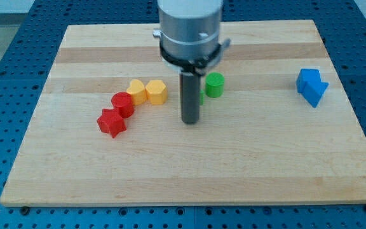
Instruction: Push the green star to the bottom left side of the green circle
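Note:
The green circle (pixel 215 84) stands on the wooden board just right of my rod. A sliver of green at the rod's right edge (pixel 201 95) is the green star, mostly hidden behind the rod, to the circle's lower left. My tip (pixel 190 121) rests on the board just below and left of both green blocks.
Two yellow blocks (pixel 147 91) sit left of the rod, with a red circle (pixel 122 104) and a red star (pixel 112 122) further down-left. Blue blocks (pixel 312 85) lie at the view's right. The wooden board (pixel 183 165) ends at a blue pegboard.

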You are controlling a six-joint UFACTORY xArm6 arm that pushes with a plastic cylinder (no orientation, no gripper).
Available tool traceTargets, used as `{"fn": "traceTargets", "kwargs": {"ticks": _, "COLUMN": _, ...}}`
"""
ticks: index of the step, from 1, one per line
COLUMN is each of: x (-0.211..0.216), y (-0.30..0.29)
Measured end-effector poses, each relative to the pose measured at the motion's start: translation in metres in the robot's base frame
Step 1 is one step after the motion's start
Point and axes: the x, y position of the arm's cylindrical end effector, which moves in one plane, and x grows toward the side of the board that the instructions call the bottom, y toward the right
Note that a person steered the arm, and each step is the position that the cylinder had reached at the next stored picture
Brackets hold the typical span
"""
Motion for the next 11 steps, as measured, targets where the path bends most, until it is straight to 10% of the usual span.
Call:
{"fn": "traceTargets", "kwargs": {"ticks": 3, "x": -0.039, "y": 0.039}}
{"fn": "traceTargets", "kwargs": {"ticks": 5, "x": -0.066, "y": -0.074}}
{"fn": "traceTargets", "kwargs": {"ticks": 7, "x": -0.115, "y": -0.003}}
{"fn": "traceTargets", "kwargs": {"ticks": 9, "x": -0.074, "y": 0.101}}
{"fn": "traceTargets", "kwargs": {"ticks": 11, "x": -0.047, "y": 0.067}}
